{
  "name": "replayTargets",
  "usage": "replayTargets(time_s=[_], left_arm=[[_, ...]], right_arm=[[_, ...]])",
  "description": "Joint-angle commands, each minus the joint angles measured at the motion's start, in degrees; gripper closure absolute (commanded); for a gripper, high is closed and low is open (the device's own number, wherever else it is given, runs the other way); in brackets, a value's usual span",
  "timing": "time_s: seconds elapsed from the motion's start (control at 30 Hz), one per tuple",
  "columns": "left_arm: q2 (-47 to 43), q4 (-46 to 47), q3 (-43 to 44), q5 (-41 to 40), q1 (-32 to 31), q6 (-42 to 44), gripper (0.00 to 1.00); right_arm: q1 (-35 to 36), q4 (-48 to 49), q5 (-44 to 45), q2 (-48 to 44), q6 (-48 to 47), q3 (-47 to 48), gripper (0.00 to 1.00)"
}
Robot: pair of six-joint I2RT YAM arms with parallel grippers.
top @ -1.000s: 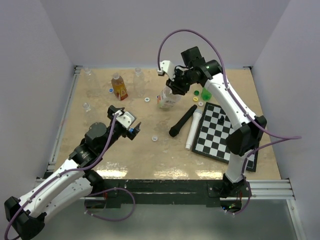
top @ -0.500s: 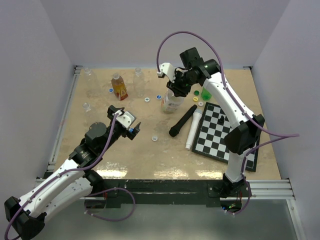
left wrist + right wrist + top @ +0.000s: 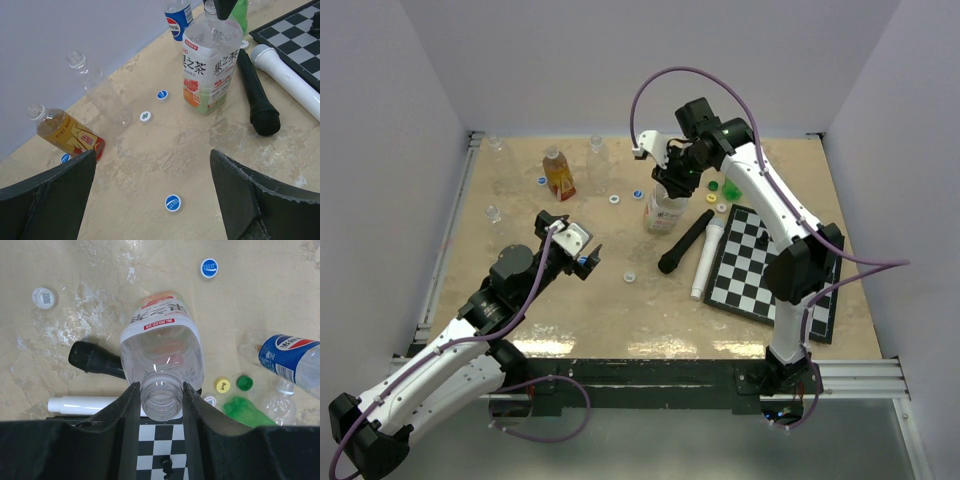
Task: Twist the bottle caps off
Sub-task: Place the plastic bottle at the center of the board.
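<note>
My right gripper [image 3: 161,397] is shut on the threaded neck of a clear bottle [image 3: 162,347] with a white and red label; its mouth is open, with no cap. The bottle [image 3: 663,208] stands on the table under the right gripper [image 3: 672,180]. My left gripper [image 3: 153,152] hangs open above a loose blue bottle cap [image 3: 172,202] and holds nothing. Other loose caps [image 3: 162,94] [image 3: 145,116] lie nearby. An amber bottle [image 3: 67,135] with a red-yellow label stands at the back left, no cap on it.
A black microphone [image 3: 684,241] and a white tube [image 3: 706,260] lie beside the chessboard [image 3: 758,265] on the right. Behind it lie a Pepsi bottle [image 3: 290,357], a crumpled green bottle [image 3: 247,412], and yellow [image 3: 222,385] and green [image 3: 244,383] caps. Clear bottles [image 3: 97,87] stand along the back wall.
The right gripper has shifted the clear bottle slightly right and toward the near side, setting it more upright. The left arm has not moved.
</note>
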Motion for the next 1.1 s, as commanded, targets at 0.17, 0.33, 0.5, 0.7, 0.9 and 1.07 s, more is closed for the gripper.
replayTargets(time_s=[0.17,0.33,0.5,0.7,0.9,1.07], left_arm=[[0.17,1.99,0.01,0.11,0.20,0.03,0.00],[0.26,1.99,-0.08,0.11,0.29,-0.06,0.00],[0.52,1.99,-0.08,0.11,0.29,-0.06,0.00],[0.43,2.08,-0.08,0.02,0.38,0.03,0.00],[0.43,2.08,-0.17,-0.06,0.38,0.03,0.00],[0.61,2.08,-0.26,-0.15,0.38,0.12,0.00]], right_arm=[[-0.06,-0.87,-0.89,2.18,0.20,4.19,0.65],[-0.14,-0.61,-0.62,3.32,0.55,5.59,0.62],[-0.06,-0.61,-0.71,4.11,0.55,6.56,0.55],[-0.06,-0.52,-0.71,4.99,0.55,7.44,0.52],[-0.06,-0.43,-1.33,5.70,0.90,8.84,0.46],[-0.06,-0.34,-1.15,6.40,1.16,10.42,0.43]])
